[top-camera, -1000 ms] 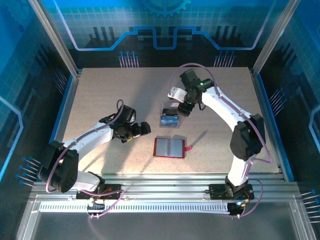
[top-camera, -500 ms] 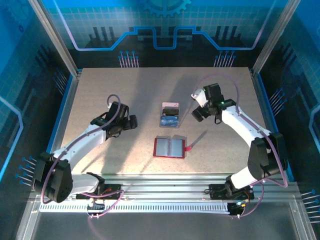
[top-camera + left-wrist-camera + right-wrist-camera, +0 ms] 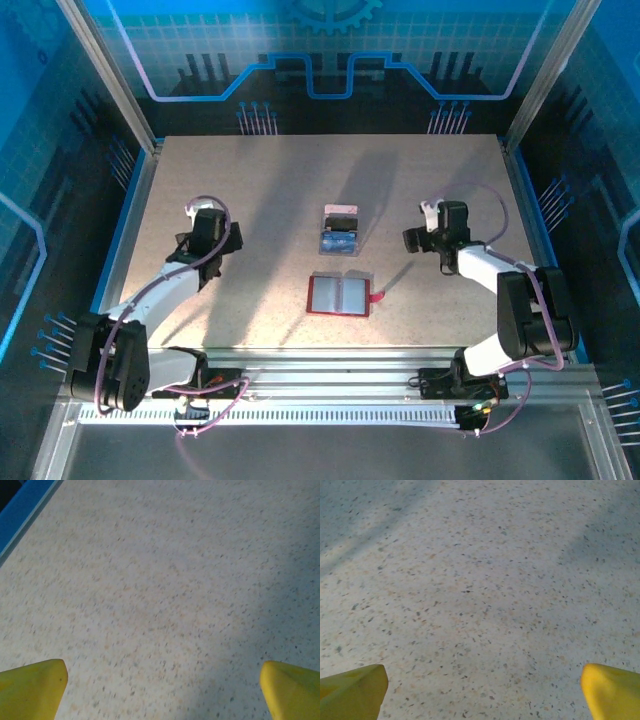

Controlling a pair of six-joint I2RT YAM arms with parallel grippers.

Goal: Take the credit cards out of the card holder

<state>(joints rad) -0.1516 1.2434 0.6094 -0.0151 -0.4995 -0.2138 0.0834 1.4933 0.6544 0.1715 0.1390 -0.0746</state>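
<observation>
The card holder [image 3: 339,294] lies open on the desk [image 3: 250,180], with the credit cards [image 3: 341,236] just beyond it. Well apart on either side, the left jaws and right jaws are spread wide — both empty.

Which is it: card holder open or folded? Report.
Open: the card holder lies spread flat, both greyish inner leaves facing up.

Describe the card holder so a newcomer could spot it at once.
On the speckled table, look at the centre, toward the near edge. The card holder lies open flat there: dark red border, grey pockets, unlike the clear tray holding credit cards beyond it.
</observation>
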